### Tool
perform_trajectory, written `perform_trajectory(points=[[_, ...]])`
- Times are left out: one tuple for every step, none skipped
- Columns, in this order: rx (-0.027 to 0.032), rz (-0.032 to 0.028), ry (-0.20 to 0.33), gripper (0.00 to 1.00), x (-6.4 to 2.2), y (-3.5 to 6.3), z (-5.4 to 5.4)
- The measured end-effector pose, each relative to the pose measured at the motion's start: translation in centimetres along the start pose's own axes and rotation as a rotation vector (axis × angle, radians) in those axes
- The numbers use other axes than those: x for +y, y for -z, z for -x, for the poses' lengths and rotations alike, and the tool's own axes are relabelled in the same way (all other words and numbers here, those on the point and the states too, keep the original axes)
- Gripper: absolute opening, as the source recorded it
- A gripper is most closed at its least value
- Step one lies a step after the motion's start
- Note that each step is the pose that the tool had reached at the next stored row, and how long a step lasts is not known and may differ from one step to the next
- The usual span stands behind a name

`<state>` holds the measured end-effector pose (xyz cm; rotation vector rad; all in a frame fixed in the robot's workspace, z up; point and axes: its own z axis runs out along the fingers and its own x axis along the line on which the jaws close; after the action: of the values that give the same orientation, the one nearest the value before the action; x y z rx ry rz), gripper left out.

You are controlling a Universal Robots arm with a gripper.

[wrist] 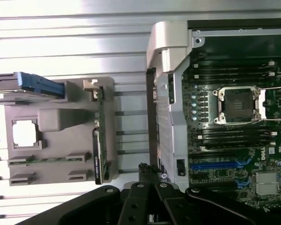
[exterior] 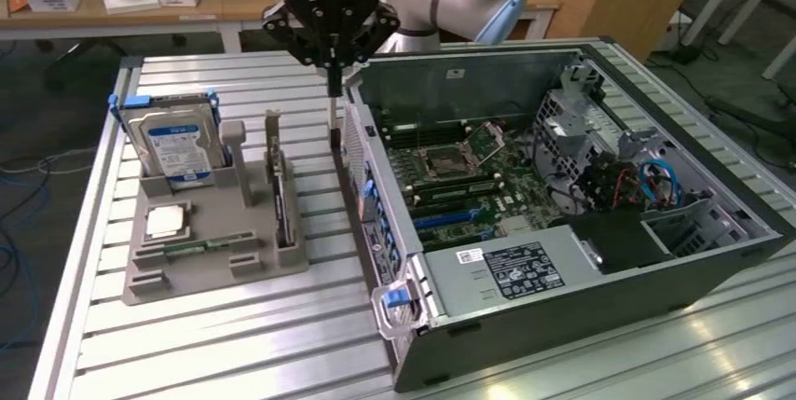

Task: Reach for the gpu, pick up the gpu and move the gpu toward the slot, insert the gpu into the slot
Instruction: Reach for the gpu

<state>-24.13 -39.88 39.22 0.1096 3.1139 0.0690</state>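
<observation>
**Gpu upright in its holder, gripper closed beside it**

The gpu (exterior: 283,202) is a thin, flat, dark card standing on its long edge in a groove of the holder (exterior: 212,265). Its narrow silver bracket (exterior: 272,139) rises at the far end. Nothing grips the gpu.

The holder is a matt grey moulded block lying on the table (exterior: 249,335), whose top is ribbed, shiny aluminium slats. On the holder's far corner, toward the exterior view's left, stands a silver drive (exterior: 174,139) with a blue label.

The gripper (exterior: 334,134) hangs just to the exterior view's right of the gpu's bracket end. It sits over the gap between the holder and the case (exterior: 560,325), and its black fingers are pressed together on nothing. It is near the gpu but apart from it.

The case is an open, boxy metal tower lying on its side. Inside it are a green motherboard (exterior: 498,186) and a long blue slot (exterior: 446,219).
</observation>
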Motion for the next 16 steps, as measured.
perform_trajectory(points=[[0.0,0.0,0.0,0.1,-0.03,0.01,-0.4],[0.0001,-0.0001,0.0,0.1,-0.07,0.02,-0.9],[0.0001,-0.0001,0.0,0.1,-0.1,0.02,-1.4],[0.0,0.0,0.0,0.1,-0.13,0.02,-1.8],[0.0001,-0.0001,0.0,0.1,-0.16,0.02,-2.3],[0.0,0.0,0.0,0.1,-0.2,0.03,-2.7],[0.0,0.0,0.0,0.1,-0.23,0.03,-3.2],[0.0001,0.0,0.0,0.1,-0.26,0.04,-3.6],[0.0,0.0,0.0,0.1,-0.29,0.04,-4.1],[0.0001,-0.0001,0.0,0.1,-0.32,0.04,-4.6],[0.0,-0.0001,0.0,0.1,-0.36,0.04,-5.0],[0.0,-0.0001,0.0,0.1,-0.39,0.05,-5.4],[0.0001,-0.0001,0.0,0.1,-0.42,0.05,-5.9],[0.0,0.0,0.0,0.1,-0.45,0.05,-6.3],[0.0001,0.0,0.0,0.1,-0.48,0.06,-6.8],[0.0,0.0,0.0,0.1,-0.52,0.06,-7.3]])
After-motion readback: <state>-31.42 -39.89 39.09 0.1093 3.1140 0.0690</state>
